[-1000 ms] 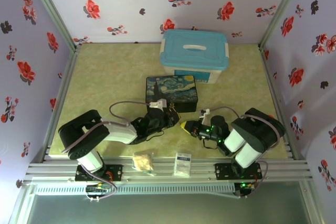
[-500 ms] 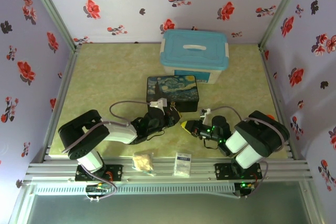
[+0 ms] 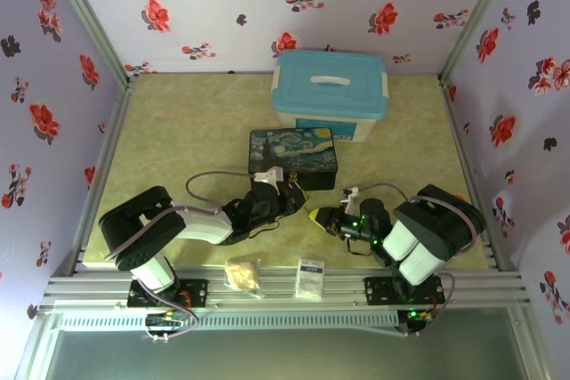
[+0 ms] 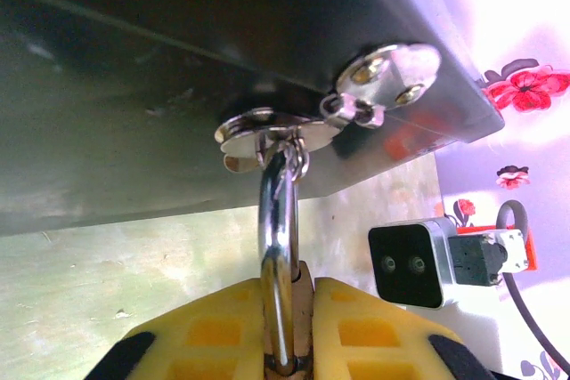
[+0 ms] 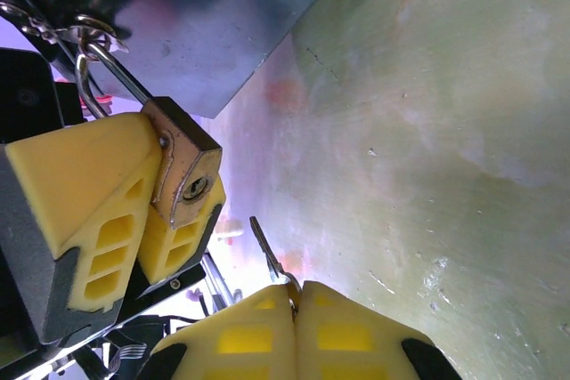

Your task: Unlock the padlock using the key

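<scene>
The small brass padlock [image 5: 185, 171] hangs by its silver shackle [image 4: 279, 246] from the clasp [image 4: 267, 126] on the dark-blue painted box [image 3: 291, 157]. My left gripper [image 4: 298, 327] is shut on the padlock body, its yellow fingers [image 5: 85, 193] on either side, keyhole facing the right wrist camera. My right gripper [image 5: 297, 300] is shut on the thin grey key [image 5: 267, 251], whose blade points up toward the padlock, a short gap below and right of the keyhole. From above, the left gripper [image 3: 289, 193] and right gripper [image 3: 313, 214] meet in front of the box.
A white bin with a blue lid [image 3: 329, 95] stands behind the painted box. A white packet [image 3: 310, 278] and a crumpled tan piece [image 3: 242, 273] lie on the front rail. Flowered walls enclose the green mat [image 3: 178, 140].
The right gripper with the key has shifted slightly, its tip staying just in front of the padlock. The left arm holds still.
</scene>
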Action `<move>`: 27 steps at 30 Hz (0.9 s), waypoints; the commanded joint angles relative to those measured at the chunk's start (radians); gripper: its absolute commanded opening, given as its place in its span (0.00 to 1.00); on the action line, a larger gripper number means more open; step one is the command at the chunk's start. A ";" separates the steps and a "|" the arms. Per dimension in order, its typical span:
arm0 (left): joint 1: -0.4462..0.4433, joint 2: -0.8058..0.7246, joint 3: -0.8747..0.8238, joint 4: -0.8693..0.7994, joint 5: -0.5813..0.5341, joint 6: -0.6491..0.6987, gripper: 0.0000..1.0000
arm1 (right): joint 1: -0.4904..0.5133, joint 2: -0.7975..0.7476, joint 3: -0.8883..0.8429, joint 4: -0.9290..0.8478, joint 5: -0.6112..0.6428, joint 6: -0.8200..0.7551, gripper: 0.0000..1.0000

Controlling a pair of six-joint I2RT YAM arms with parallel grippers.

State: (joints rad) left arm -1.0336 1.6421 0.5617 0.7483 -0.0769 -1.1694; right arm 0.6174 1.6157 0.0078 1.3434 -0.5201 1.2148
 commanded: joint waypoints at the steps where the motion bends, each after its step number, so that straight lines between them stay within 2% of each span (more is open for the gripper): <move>1: 0.007 -0.029 0.003 0.066 -0.001 0.001 0.00 | -0.011 -0.017 -0.010 0.042 0.009 -0.008 0.00; 27: 0.008 -0.035 -0.008 0.046 -0.004 0.009 0.00 | -0.039 -0.027 0.004 0.042 -0.008 -0.023 0.00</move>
State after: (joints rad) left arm -1.0336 1.6421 0.5598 0.7460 -0.0769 -1.1694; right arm 0.5922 1.5921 0.0113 1.3575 -0.5213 1.2125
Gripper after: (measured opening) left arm 0.136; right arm 0.050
